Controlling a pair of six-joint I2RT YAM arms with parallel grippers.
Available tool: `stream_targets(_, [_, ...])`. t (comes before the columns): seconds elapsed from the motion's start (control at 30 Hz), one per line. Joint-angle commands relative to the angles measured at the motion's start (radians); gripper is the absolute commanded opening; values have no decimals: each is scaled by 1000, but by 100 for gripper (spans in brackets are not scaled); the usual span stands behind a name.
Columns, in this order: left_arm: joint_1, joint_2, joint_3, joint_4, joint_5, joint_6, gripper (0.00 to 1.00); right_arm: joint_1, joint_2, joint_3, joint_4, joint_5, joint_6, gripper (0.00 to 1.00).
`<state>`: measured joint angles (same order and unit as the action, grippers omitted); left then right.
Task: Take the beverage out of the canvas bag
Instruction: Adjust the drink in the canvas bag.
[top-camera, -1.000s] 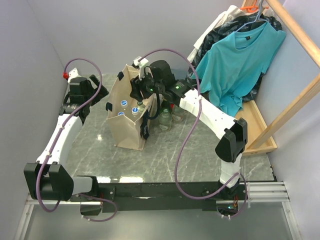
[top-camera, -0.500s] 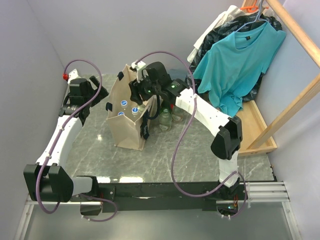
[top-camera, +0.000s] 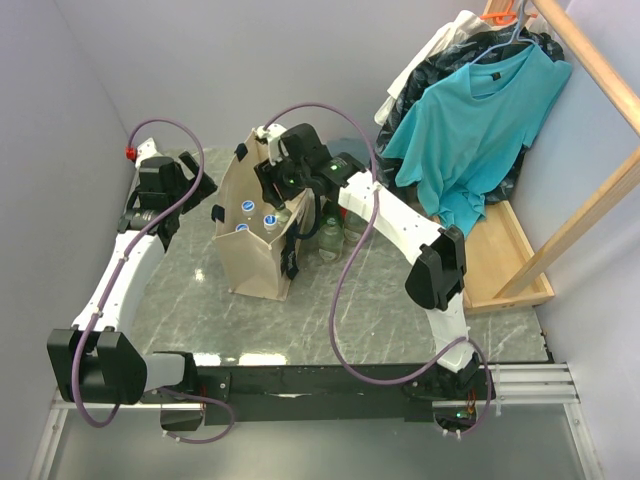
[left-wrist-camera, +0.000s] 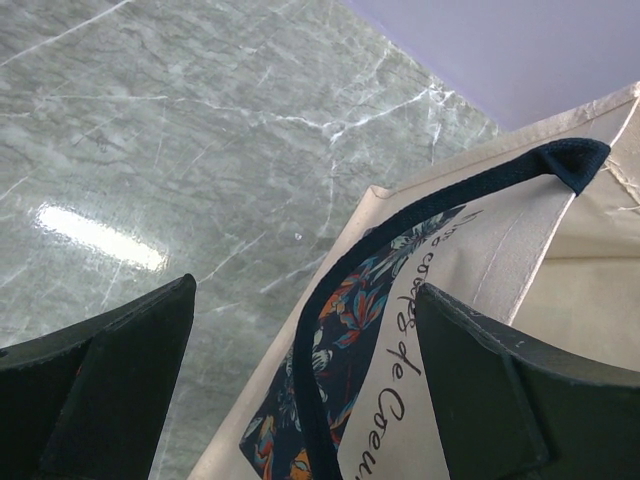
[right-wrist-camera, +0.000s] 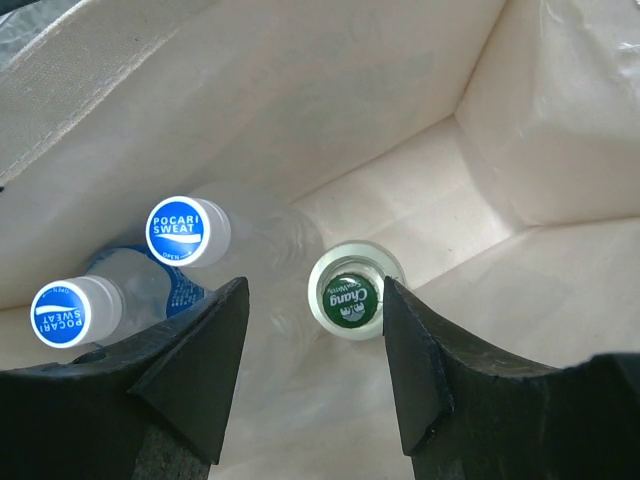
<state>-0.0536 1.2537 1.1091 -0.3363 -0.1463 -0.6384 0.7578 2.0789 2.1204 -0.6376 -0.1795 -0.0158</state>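
Canvas bag (top-camera: 252, 262) holds a green-capped bottle (right-wrist-camera: 345, 298), hidden overhead, between the right gripper's (right-wrist-camera: 315, 288) parted, empty fingers in wrist view.

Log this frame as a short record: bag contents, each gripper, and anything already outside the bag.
canvas bag: upright on the table, top open
inside bag: one green-capped bottle; three blue-capped bottles
right gripper: open, over the bag's open top, green cap in the gap between its jaws, not gripped
left gripper: open, at the bag's black-trimmed edge; contact unclear
outside bag: clear bottles standing on the table to the bag's right
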Motion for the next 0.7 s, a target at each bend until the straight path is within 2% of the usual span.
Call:
stream_targets(0.0, [3, -16, 47, 6, -27, 37, 96, 8, -14, -3, 12, 20, 13, 63])
stream_targets(0.2, [51, 45, 123, -13, -24, 51, 96, 6, 1, 52, -42, 64, 14, 66])
stream_targets(0.23, [92, 56, 138, -15, -18, 52, 96, 5, 9, 62, -57, 83, 11, 66])
stream_targets(0.33, [119, 110, 202, -23, -10, 71, 96, 0, 38, 85, -112, 89, 10, 64])
stream_targets(0.47, [139, 193, 287, -50, -3, 77, 96, -2, 6, 9, -116, 51, 14, 64])
stream_targets(0.67, [161, 257, 328, -46, 43, 62, 96, -2, -52, -83, -88, 46, 69, 64])
